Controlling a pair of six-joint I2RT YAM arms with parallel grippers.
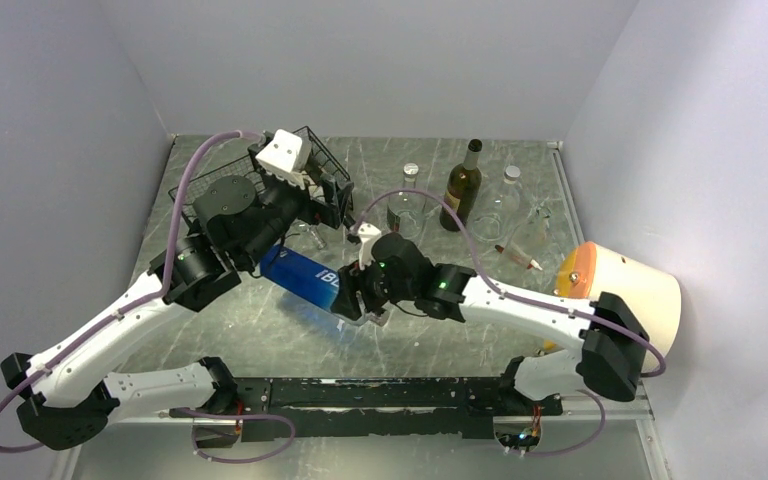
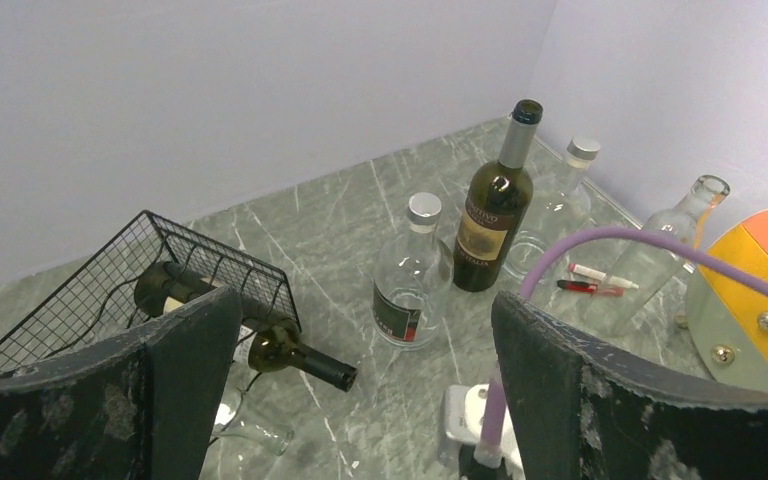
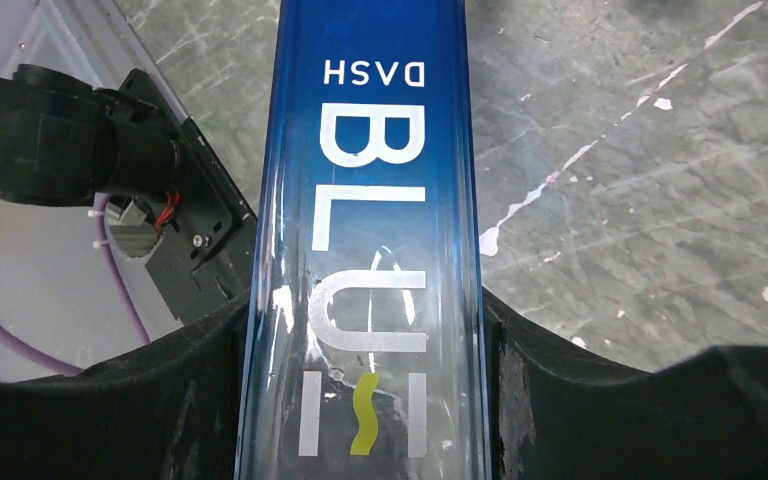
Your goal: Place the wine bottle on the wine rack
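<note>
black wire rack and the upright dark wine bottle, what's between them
A clear glass bottle with a silver cap stands there, plain in the left wrist view.

A dark bottle [image 2: 495, 215] with a tan label stands upright toward the back of the grey marbled table [image 1: 260, 335]. Just to its left I see a clear bottle [image 2: 415, 275] with a silver cap, and a second capped clear bottle [image 2: 557, 212] stands on its other side. Farther right is an uncapped clear bottle [image 2: 700, 203]. Near its foot lies what may be a red-and-white pen [image 2: 600, 273]. A round cream and orange drum [image 1: 625, 290] sits at my right edge.
</note>
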